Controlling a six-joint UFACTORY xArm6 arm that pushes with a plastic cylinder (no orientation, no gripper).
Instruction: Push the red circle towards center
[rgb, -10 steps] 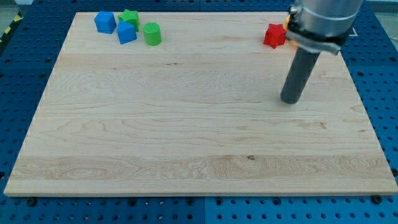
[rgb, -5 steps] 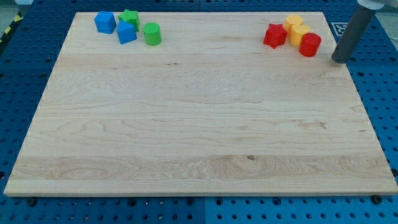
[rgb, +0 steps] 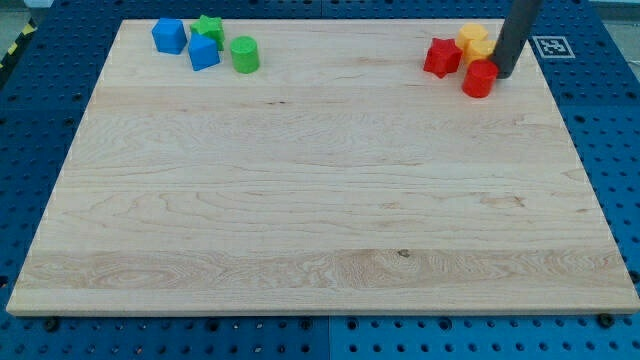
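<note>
The red circle (rgb: 479, 79) is a short red cylinder near the view's top right of the wooden board (rgb: 320, 200). My tip (rgb: 505, 73) stands right against its upper right side. A red star (rgb: 441, 56) lies just to its left. Two yellow blocks (rgb: 474, 43) sit above the circle, partly hidden by the rod.
A cluster sits at the view's top left: two blue blocks (rgb: 169, 35) (rgb: 203, 52), a green star (rgb: 209, 27) and a green cylinder (rgb: 244, 54). A black-and-white marker tag (rgb: 548, 45) lies off the board's right edge.
My tip swung from mid-right of the board out to the right edge, then back in behind the red circle. The circle has shifted left and down, away from the yellow blocks.
</note>
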